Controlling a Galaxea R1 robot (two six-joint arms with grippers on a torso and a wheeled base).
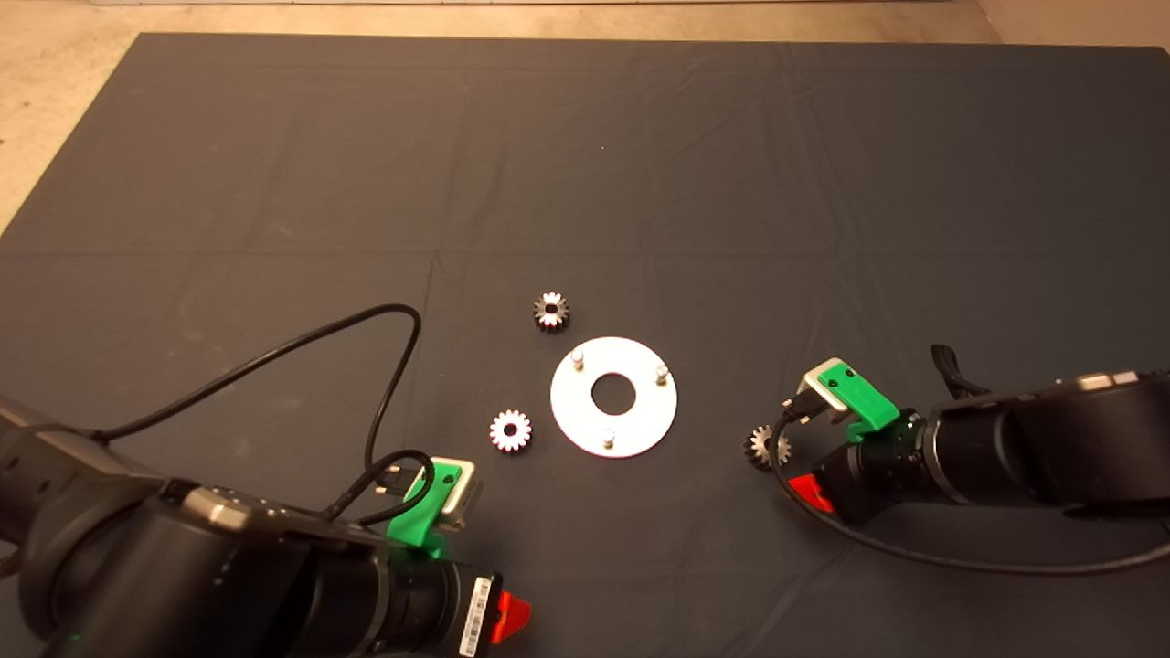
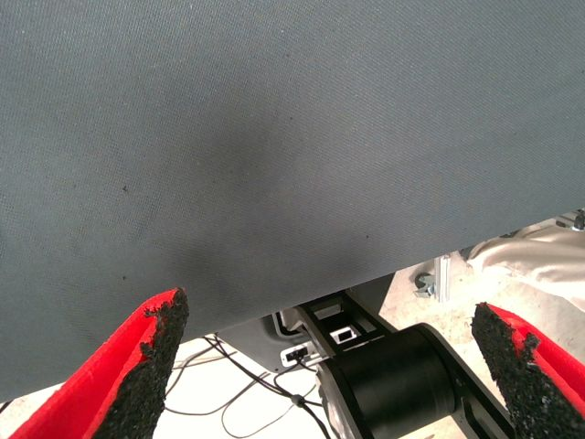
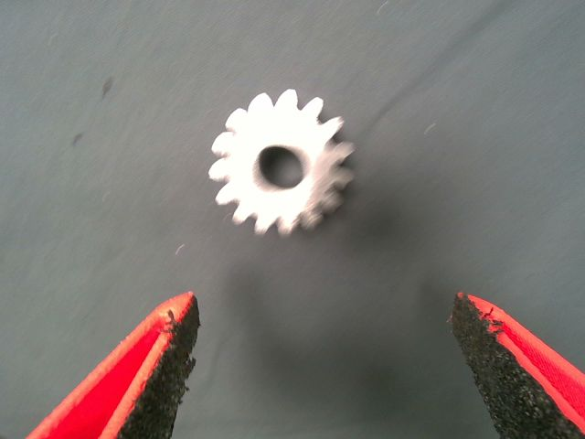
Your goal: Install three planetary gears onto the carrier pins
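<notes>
**Operator:** Gears first, from my left side across. My left gripper (image 2: 334,366) sits low at the near left of the mat (image 1: 274,137), its red fingers (image 2: 137,366) spread wide with nothing between them; its wrist camera shows only bare mat and the edge of the table with floor beyond.

**Second:** And the parts?

**Operator:** One planetary gear (image 1: 511,430) lies flat just beside the disc's left rim, apart from it. Another gear (image 1: 551,311) lies flat off the disc's far-left edge, also not touching. Then the silver-white disc (image 1: 640,416) itself, mid-mat, with its central hole and three carrier pins (image 1: 578,359) standing in a triangle. I see all three pins bare.

**Second:** The third gear?

**Operator:** That third gear (image 1: 766,447) lies flat on the mat right of the disc, well clear of it. My right gripper (image 3: 324,366) hovers by it: in the right wrist view the gear (image 3: 283,165) lies just ahead of the fingers (image 3: 155,366), which stand wide apart and touch nothing.
</notes>
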